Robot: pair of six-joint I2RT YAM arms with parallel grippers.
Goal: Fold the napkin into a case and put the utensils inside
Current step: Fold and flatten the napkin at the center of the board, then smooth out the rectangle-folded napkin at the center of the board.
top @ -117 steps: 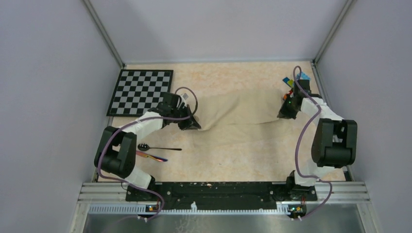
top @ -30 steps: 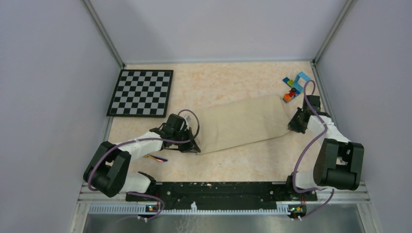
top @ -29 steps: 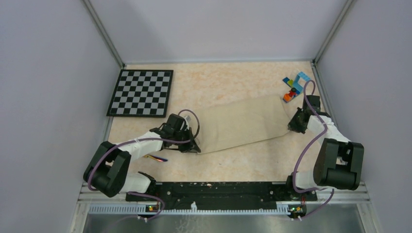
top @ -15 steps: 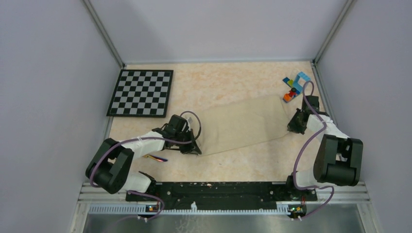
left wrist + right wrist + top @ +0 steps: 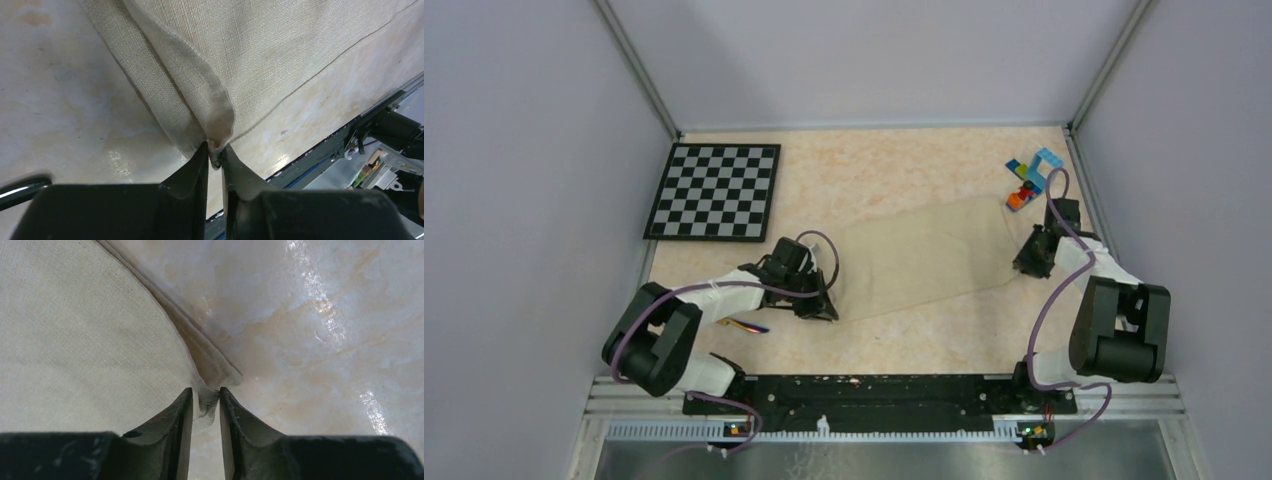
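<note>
The cream-beige napkin (image 5: 919,255) lies folded in two as a long slanted band across the middle of the table. My left gripper (image 5: 827,310) is starting to open on its near-left corner, low at the table; the left wrist view shows the doubled hem (image 5: 220,120) still between the jaws (image 5: 215,155). My right gripper (image 5: 1024,266) is opening on the right corner, with cloth (image 5: 75,330) bunched between the jaws (image 5: 206,399). The utensils lie mostly hidden under my left arm; only a rainbow-tinted tip (image 5: 748,326) and a dark end (image 5: 22,184) show. No case is formed.
A black-and-white chequered board (image 5: 714,190) lies at the far left. Small coloured toy bricks (image 5: 1027,180) sit at the far right, just beyond the right gripper. Grey walls close in three sides. The black arm mounting rail (image 5: 874,390) runs along the near edge.
Since 3.9 s ago both grippers drew the napkin's corners nearer, folding the cloth over itself. In the last second they crept slightly nearer and lower; both grippers are now opening.
</note>
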